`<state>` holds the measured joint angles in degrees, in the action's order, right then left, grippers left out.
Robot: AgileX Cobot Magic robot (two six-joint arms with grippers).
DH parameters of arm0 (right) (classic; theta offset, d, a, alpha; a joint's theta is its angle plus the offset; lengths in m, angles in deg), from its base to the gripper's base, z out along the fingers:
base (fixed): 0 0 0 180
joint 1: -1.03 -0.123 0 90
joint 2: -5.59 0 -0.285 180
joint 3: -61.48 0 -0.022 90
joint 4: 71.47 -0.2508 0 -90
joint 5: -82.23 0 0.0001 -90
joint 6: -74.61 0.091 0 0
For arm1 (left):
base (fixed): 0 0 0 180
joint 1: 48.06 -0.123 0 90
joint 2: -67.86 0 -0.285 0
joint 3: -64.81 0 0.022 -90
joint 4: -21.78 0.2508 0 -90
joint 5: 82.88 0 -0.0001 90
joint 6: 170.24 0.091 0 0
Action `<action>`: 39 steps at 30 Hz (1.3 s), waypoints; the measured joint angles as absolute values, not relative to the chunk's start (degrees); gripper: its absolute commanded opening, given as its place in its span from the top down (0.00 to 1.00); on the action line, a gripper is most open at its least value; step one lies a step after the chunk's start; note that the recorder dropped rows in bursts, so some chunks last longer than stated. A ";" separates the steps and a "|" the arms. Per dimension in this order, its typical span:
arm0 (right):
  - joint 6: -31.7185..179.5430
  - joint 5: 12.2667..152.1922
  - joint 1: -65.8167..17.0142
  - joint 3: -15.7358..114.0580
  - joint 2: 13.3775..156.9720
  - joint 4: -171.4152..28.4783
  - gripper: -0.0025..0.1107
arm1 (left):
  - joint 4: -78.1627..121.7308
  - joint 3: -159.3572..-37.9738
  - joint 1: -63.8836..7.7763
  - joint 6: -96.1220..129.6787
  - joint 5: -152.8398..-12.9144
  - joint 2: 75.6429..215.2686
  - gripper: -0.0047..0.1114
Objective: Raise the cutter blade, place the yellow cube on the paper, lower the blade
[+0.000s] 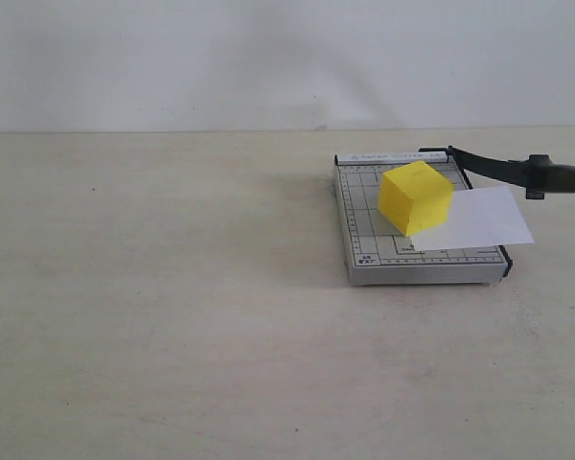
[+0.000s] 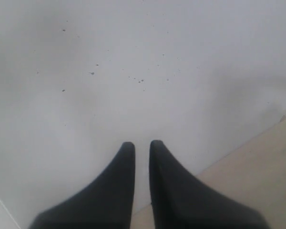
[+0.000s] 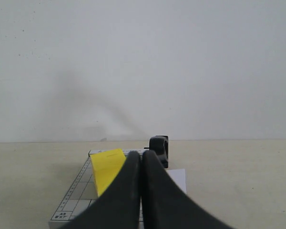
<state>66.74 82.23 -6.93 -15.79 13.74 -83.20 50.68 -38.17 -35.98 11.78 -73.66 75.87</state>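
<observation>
The yellow cube [image 1: 416, 197] [image 3: 107, 169] stands on the grey gridded cutter base [image 1: 364, 230] [image 3: 71, 200], its right lower edge over the left end of the paper [image 1: 489, 218] [image 3: 177, 177]. The white sheet sticks out past the base's right side. The cutter blade [image 1: 498, 165] is lifted off the base, slanting from its far hinge out to the right, with its thick black handle [image 1: 561, 177] [image 3: 159, 149] in the air. My right gripper [image 3: 141, 155] is shut and empty, pointing at the cutter from a distance. My left gripper [image 2: 142, 144] is shut with only a sliver between its empty fingers. Neither gripper shows in the exterior view.
The cutter sits on a wide beige tabletop [image 1: 172, 307] in front of a plain white wall [image 1: 268, 57]. The left wrist view faces that white wall [image 2: 133, 71], with a strip of the table [image 2: 257, 167] at one corner.
</observation>
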 measured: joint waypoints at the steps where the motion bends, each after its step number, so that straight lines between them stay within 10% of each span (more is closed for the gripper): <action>1: 66.74 82.23 -6.93 -15.79 13.74 -83.20 0.98 | 50.68 -38.17 -35.98 12.03 -73.64 75.87 0.86; 18: 66.74 82.23 -6.93 -15.79 13.74 -83.20 0.98 | 47.35 -38.17 -35.98 7.26 -73.98 75.79 0.86; 28: 66.74 82.23 -6.93 -15.79 13.74 -83.20 0.98 | 35.40 -37.82 -36.11 -4.04 -101.66 75.79 0.86; 39: 69.78 83.92 -6.93 -15.79 13.74 -84.35 0.98 | 27.34 -37.82 -46.51 -1.71 -100.89 75.79 0.86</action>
<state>69.78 83.92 -6.93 -15.79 13.74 -84.35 27.34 -37.82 -46.51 -1.71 -100.89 75.79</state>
